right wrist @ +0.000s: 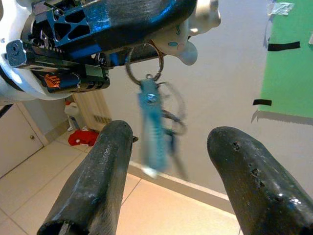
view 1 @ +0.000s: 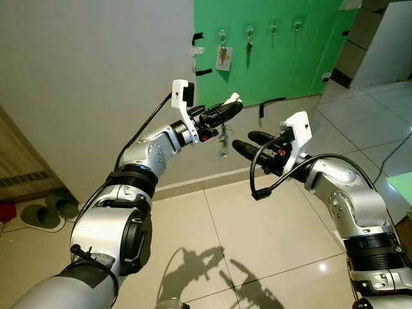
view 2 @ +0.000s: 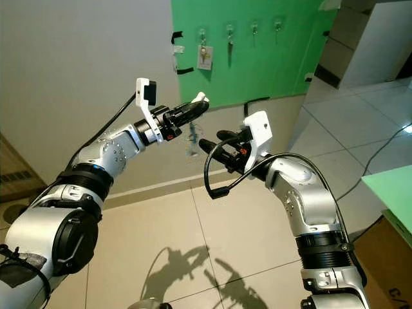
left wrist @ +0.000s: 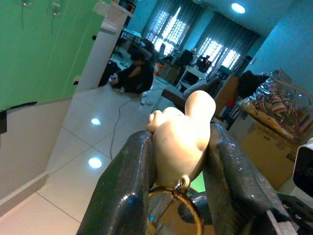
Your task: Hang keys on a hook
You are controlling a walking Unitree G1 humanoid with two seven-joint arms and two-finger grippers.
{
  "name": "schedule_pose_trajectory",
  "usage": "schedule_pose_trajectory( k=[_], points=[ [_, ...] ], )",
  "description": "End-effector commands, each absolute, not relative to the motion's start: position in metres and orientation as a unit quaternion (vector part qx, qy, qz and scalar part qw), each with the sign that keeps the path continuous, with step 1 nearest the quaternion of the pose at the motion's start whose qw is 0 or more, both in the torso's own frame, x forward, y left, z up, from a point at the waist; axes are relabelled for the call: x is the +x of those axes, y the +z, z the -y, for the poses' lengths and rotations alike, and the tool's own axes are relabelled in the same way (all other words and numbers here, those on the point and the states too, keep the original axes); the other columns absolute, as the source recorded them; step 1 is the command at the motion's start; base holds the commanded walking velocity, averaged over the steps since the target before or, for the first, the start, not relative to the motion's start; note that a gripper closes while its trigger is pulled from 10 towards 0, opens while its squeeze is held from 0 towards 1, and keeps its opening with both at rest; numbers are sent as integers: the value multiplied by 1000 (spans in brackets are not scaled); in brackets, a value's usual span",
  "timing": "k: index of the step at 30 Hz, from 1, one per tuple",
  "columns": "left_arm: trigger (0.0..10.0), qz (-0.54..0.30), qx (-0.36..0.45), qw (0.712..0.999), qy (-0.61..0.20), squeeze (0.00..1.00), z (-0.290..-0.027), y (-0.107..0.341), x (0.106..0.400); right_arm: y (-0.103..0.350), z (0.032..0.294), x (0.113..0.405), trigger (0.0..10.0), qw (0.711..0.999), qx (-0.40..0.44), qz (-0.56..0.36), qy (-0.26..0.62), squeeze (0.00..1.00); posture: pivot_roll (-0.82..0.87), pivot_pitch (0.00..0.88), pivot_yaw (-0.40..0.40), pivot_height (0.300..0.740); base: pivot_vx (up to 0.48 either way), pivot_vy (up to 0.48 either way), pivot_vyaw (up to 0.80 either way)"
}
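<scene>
Two grippers are up in the air in front of a grey wall. The left gripper (view 1: 226, 105) is clenched on a small cream charm (left wrist: 182, 138). The charm is squeezed between its two black fingers (left wrist: 128, 186). A gold ring (left wrist: 173, 215) hooks to the bottom of the charm.

The keys (right wrist: 155, 128) hang down from that ring, just under the left gripper. They look blurry, so I cannot tell how many there are. One part looks blue and long.

The right gripper (view 1: 248, 143) is just below and to the side of the left gripper. Its fingers (right wrist: 90, 186) are spread wide and hold nothing. The keys hang near the tips of these fingers, lined up with the gap between them, but do not touch them.

Past both grippers, higher on the wall, is a green board (view 1: 283, 58). A row of hooks (view 1: 273, 28) sits near the top of the board, well apart from the grippers. One hook has a small tag (view 1: 223, 58) hanging on it. The next hook has something dark and small hanging on it. Bits of black tape (view 1: 203, 71) stick along the edge of the board.

Below the grippers is a pale tile floor (view 1: 257, 244) with the arms' shadows on it. A pair of grey slippers (view 1: 51, 211) lies on the floor by the wall, far off on the left arm's side. In the left wrist view, a person (left wrist: 133, 76) sits on the floor far away in a room with curtains.
</scene>
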State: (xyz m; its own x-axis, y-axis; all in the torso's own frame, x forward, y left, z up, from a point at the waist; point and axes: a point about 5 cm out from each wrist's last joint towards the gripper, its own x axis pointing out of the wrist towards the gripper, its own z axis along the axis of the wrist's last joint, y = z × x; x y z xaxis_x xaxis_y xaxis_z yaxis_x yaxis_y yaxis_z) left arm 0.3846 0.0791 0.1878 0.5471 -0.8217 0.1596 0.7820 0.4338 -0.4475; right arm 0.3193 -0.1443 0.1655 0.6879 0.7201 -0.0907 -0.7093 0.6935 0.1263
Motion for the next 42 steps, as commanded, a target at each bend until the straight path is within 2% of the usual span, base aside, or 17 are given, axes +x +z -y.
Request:
schedule_pose_trajectory(
  k=[1,4,10,15,19,25,42],
  points=[
    [10000,-20,-233,845,-482,0,-82,203,388,174,144,319,10000,919,40,-52,390,0,-66,0,87,740,0,0,0],
    [10000,-19,-233,845,-481,0,-83,203,388,175,141,323,10000,926,33,-55,372,0,-64,0,87,740,0,0,0],
    [10000,-18,-234,843,-483,0,-83,204,388,172,118,320,10000,926,32,-51,372,0,-59,0,82,740,0,0,0],
    [10000,-19,-233,845,-481,0,-83,203,388,176,107,329,10000,950,53,-31,305,0,-54,0,78,740,0,0,0],
    [10000,-20,-229,852,-470,0,-84,202,389,180,100,329,10000,958,52,-21,280,0,-51,0,79,740,0,0,0],
    [10000,-20,-226,857,-463,0,-85,203,390,183,86,322,10000,956,54,-15,289,0,-48,0,80,740,0,0,0],
    [10000,-20,-234,873,-427,0,-87,202,394,180,79,319,10000,959,65,-22,276,0,-52,0,81,740,0,0,0]
  ],
)
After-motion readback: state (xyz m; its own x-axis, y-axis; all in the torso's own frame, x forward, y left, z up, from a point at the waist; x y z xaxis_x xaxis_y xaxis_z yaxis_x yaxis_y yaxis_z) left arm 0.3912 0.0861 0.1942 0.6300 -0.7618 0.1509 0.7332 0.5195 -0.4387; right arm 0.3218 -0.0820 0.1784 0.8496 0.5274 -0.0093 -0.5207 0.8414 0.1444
